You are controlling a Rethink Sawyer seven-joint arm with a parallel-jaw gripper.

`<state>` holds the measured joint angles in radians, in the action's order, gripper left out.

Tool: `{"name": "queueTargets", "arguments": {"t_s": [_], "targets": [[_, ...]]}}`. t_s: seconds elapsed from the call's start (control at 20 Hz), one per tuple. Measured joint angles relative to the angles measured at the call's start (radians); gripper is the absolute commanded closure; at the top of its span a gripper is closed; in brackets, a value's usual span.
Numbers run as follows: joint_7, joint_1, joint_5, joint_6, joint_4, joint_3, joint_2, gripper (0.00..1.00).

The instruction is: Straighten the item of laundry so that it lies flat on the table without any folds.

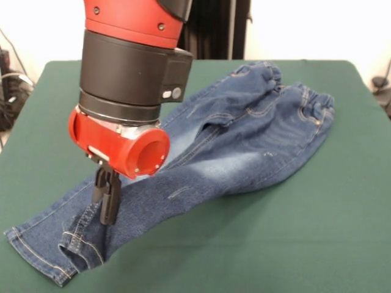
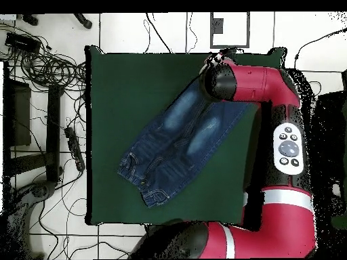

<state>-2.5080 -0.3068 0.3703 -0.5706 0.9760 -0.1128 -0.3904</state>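
**Black jaws pinching denim near the leg hems**

Black jaws (image 1: 107,204) are hanging at a tilt from the red wrist of the arm (image 1: 131,79) and appear pressed together on a raised ridge of the jeans (image 1: 238,140), a little way up the legs from the hems. In the front view this grip point is sitting at about 8 o'clock on the counter (image 1: 317,232). Around it the fabric is lifting slightly into a ridge, and the hems (image 1: 43,250) just below it are lying rumpled with one cuff curling under.

From there the legs are running diagonally toward 2 o'clock, lying one beside the other with faded whitish patches showing on the thighs. The elasticated waistband (image 1: 314,107) is resting gathered at the far end, near the 2 o'clock corner.

Seen from overhead, the jeans are stretching across the middle of the dark green counter, waistband at 7 o'clock and leg ends hidden under the arm at 1 o'clock. Cables (image 2: 47,61) are trailing on the floor beside the counter.
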Motion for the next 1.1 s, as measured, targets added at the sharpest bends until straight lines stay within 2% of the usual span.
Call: {"name": "queueTargets", "arguments": {"t_s": [0.4,1.1], "targets": [[0.000,-0.031,0.001,0.000,0.028,-0.009,0.001,1.00],[0.000,-0.027,0.007,0.014,0.041,-0.009,0.018,1.00]]}}
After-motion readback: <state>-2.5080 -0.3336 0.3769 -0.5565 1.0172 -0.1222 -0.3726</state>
